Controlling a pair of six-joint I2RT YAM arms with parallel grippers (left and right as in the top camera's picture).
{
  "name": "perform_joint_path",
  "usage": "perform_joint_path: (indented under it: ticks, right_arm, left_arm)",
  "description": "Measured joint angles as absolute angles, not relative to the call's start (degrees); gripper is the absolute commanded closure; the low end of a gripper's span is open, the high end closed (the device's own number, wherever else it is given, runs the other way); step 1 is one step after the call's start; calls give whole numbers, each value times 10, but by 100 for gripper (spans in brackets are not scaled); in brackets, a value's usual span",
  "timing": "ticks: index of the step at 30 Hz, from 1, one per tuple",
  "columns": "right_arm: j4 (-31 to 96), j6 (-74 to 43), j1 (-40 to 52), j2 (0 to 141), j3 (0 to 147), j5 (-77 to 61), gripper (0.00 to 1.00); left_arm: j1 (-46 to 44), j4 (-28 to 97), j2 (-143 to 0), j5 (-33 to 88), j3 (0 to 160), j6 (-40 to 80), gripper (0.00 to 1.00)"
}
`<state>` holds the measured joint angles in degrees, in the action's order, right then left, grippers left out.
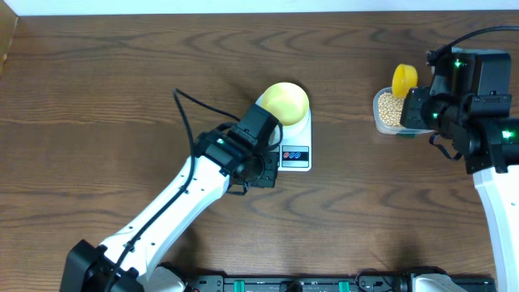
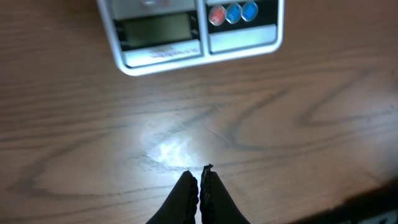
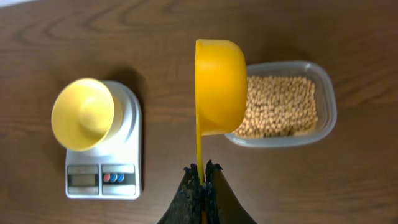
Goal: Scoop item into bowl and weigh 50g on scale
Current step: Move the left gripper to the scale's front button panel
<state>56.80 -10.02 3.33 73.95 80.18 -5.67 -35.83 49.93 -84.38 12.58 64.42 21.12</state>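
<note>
Right gripper [image 3: 203,168] pinches the yellow scoop [image 3: 221,81] by its handle, at the edge of the tub [image 3: 328,102] of beans [image 3: 280,106] well right of the scale [image 3: 127,143]. Left gripper [image 2: 200,174], pressed together, hovers at the scale's front. The bowl [image 3: 84,115] on the scale looks empty; next, left gripper goes to the scale's buttons.

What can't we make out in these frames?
- scale readout: blurred in left wrist view, too small in the other two.
- scoop load: right wrist view shows only its outer shell; overhead too small.
- bowl: out of left wrist view, past its top edge.
- beans nearest the scoop: hidden behind it in right wrist view.
</note>
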Motion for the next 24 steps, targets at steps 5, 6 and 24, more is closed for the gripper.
perform_joint_path:
  ticks: [5,6,24]
  right_arm:
    - [583,-100,33,740,802,-65,99]
    - [583,-100,33,740,802,-65,99]
    - [571,-100,33,740,802,-49,99]
  left_arm:
    - [-374,500,-844,137,644,212,93]
    - [-376,501,-844,137,644,212,93]
    - [-392,435,-862,134,644,225,93]
